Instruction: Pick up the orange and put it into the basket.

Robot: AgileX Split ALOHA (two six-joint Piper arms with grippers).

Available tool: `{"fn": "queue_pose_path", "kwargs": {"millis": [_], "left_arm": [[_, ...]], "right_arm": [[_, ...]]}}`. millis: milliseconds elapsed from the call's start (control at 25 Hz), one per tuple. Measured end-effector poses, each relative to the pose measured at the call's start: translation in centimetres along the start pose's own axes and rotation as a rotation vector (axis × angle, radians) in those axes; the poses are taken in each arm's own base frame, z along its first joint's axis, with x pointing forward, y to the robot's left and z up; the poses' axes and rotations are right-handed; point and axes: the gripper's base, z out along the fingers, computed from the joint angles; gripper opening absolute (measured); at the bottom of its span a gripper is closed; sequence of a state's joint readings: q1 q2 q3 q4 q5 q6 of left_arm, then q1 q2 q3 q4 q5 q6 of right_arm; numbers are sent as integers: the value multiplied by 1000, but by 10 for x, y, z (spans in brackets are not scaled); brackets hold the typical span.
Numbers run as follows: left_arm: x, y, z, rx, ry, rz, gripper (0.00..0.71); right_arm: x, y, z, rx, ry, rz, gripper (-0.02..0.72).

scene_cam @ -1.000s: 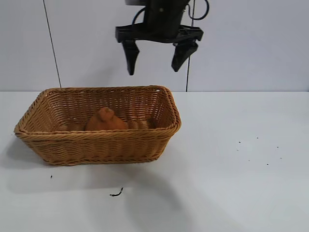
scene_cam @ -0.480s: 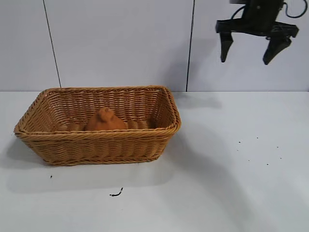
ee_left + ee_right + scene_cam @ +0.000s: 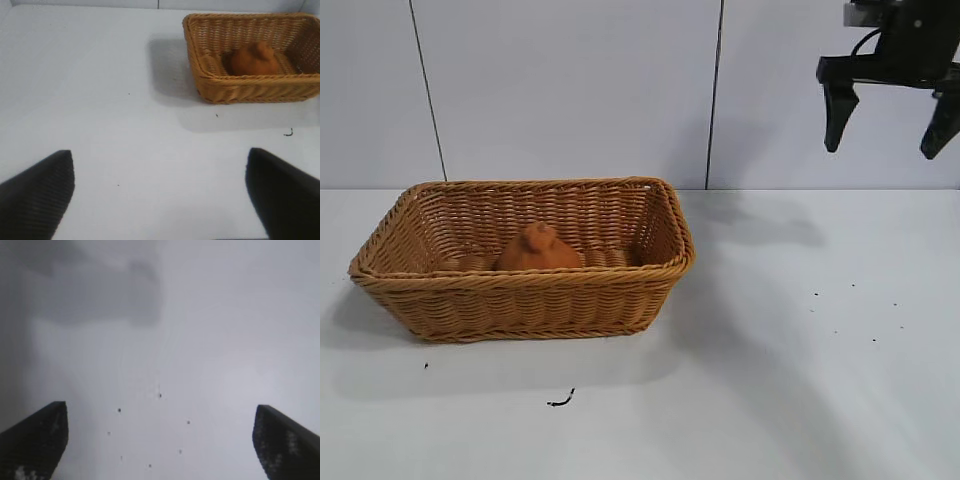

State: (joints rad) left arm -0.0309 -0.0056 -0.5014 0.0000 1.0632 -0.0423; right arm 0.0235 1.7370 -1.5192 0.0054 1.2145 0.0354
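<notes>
The orange [image 3: 538,250], a dull-orange lump with a bump on top, lies inside the tan wicker basket [image 3: 520,282] at the table's left. Both show in the left wrist view: the orange [image 3: 254,59] in the basket [image 3: 240,91], far from my left gripper [image 3: 160,195], which is open and empty over bare table. My left gripper is out of the exterior view. My right gripper [image 3: 883,150] hangs high at the far right, well away from the basket, open and empty. It also shows in the right wrist view [image 3: 160,440], above the speckled table.
A small dark scrap [image 3: 561,401] lies on the white table in front of the basket. Tiny dark specks [image 3: 850,310] dot the table's right side. A panelled grey wall stands behind.
My right gripper has moved from above the basket's right end to the far right, staying open and empty. The orange and the basket have not moved.
</notes>
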Motion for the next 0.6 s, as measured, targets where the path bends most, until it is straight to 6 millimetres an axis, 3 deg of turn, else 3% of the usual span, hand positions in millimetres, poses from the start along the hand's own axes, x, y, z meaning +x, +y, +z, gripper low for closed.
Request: {"fn": "queue_pose_path", "kwargs": {"millis": [120,280,360,400,440,600], "left_arm": [[0,0,0,0,0,0,666],[0,0,0,0,0,0,666],[0,0,0,0,0,0,666],[0,0,0,0,0,0,666],[0,0,0,0,0,0,666],[0,0,0,0,0,0,666]], "right_arm": [[54,-2,-39,-4,-49,-8,694],[129,-4,-75,-7,-139,-12,694],[165,-6,-81,-8,-176,-14,694],[165,-6,-81,-8,-176,-14,694],[203,-7,-90,-9,-249,-24,694],[266,-9,-92,-7,-460,-57,694]]}}
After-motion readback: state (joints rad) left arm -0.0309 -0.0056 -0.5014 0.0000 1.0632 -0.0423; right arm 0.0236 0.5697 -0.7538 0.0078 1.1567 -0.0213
